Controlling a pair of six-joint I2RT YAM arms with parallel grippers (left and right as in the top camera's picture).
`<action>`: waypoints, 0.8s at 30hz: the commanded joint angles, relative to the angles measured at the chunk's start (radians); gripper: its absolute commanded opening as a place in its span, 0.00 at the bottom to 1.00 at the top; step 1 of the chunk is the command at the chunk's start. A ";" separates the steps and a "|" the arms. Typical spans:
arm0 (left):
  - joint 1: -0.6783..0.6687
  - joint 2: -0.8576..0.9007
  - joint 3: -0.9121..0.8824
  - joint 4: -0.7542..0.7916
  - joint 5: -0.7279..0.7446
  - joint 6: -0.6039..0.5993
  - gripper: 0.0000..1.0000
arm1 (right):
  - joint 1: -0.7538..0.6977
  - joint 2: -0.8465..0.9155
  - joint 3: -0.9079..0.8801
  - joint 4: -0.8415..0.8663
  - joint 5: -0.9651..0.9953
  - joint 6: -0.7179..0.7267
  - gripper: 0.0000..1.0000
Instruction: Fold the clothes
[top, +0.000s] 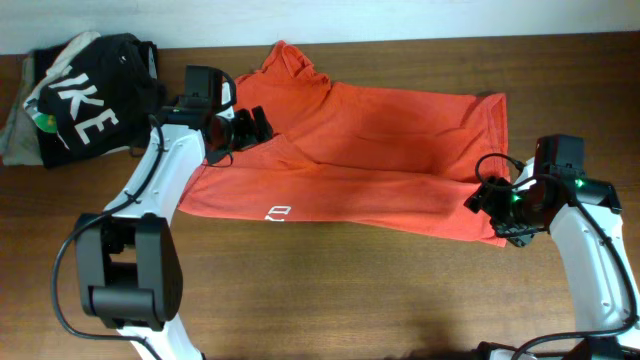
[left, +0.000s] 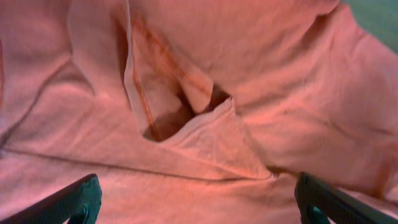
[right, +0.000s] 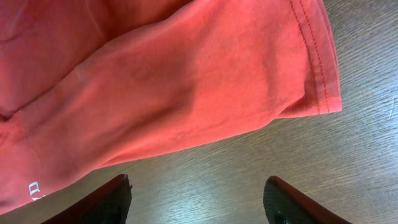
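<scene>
The clothes, a red-orange T-shirt (top: 380, 150), lie spread across the wooden table with a small white logo (top: 278, 212) near the front edge. My left gripper (top: 250, 128) hovers over the shirt's left part near the collar, open. In the left wrist view rumpled shirt fabric (left: 205, 93) with a fold pocket fills the frame, and the fingertips (left: 74, 202) stand far apart with nothing between them. My right gripper (top: 490, 205) is at the shirt's front right corner, open. In the right wrist view the hemmed corner (right: 311, 74) lies just beyond the gripper (right: 196, 202), above bare wood.
A black garment with big white letters (top: 85, 100) is bunched at the back left corner, on a grey-beige garment (top: 15, 130). Bare wooden table (top: 350, 290) runs along the front. The back edge lies just behind the shirt.
</scene>
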 joint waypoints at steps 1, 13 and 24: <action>-0.022 0.084 0.015 0.018 -0.002 -0.036 0.95 | 0.006 0.003 0.013 -0.012 0.006 -0.011 0.72; -0.026 0.203 0.017 0.196 0.028 -0.058 0.83 | 0.006 0.003 0.013 -0.018 0.021 -0.011 0.72; -0.028 0.208 0.016 0.381 0.026 -0.055 0.29 | 0.006 0.003 0.013 -0.014 0.021 -0.011 0.72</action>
